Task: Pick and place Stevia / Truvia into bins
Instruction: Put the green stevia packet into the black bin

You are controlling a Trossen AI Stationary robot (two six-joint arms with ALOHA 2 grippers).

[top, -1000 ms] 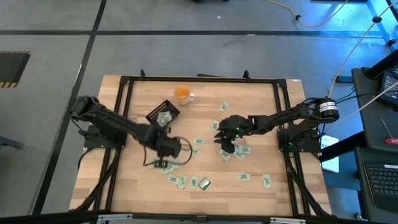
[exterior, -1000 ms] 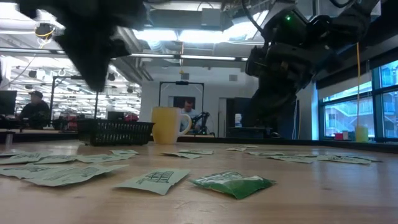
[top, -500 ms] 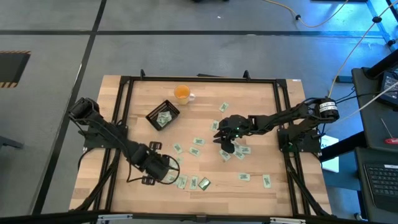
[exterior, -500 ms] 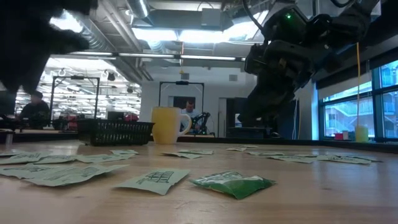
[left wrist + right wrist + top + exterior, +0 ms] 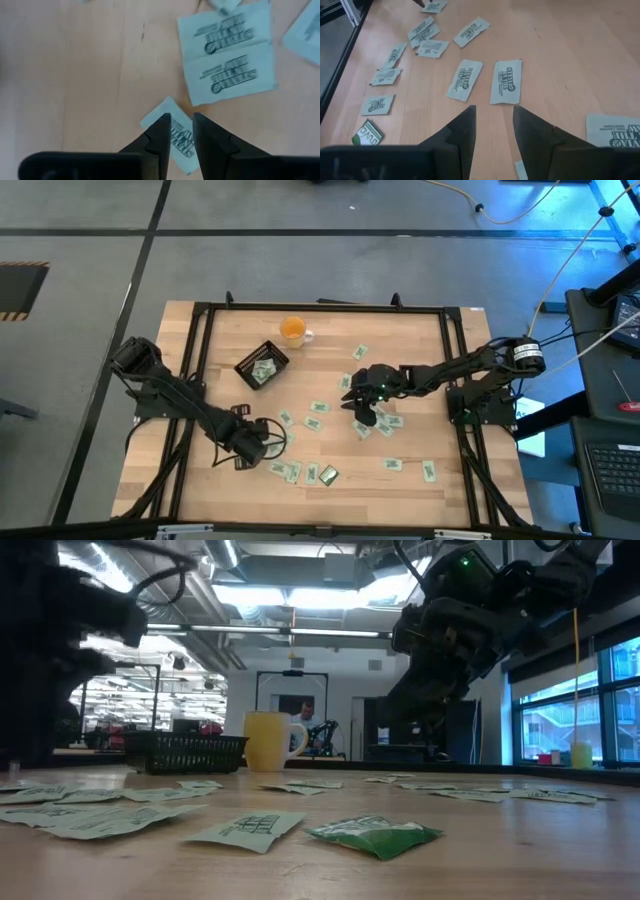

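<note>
L claw [image 5: 262, 442] sits low over the front-left part of the wooden surface [image 5: 400, 355], w/ its fingers [image 5: 159, 135] parted by a narrow gap and nothing pinched betw. them; in the L wrist view one Stevia sachet [image 5: 175, 135] lies flat directly under the tips, straddling the gap, w/ a pair of sachets [image 5: 227, 50] side by side just beyond it. Whether the tips touch the paper can't be told. More sachets [image 5: 300, 472] lie just right of that claw near the front edge, incl. a darker green packet [image 5: 327, 475]. Behind, toward the back-left, the black tray [image 5: 262, 365] sits tilted to the surface's edges and has a few sachets inside; the orange cup [image 5: 293, 330] stands just beyond it. Mid-surface, loose sachets [image 5: 316, 409] are scattered betw. the two arms. R claw [image 5: 360, 400] hangs right of center, fingers [image 5: 465, 125] spread apart and empty; in the R wrist view two sachets [image 5: 507, 81] lie flat just ahead of the tips, apart from them, others fanned farther off. Further sachets [image 5: 428, 472] lie toward the front-right corner. In the low view a person [image 5: 304, 712] shows far in the room behind the cup.
</note>
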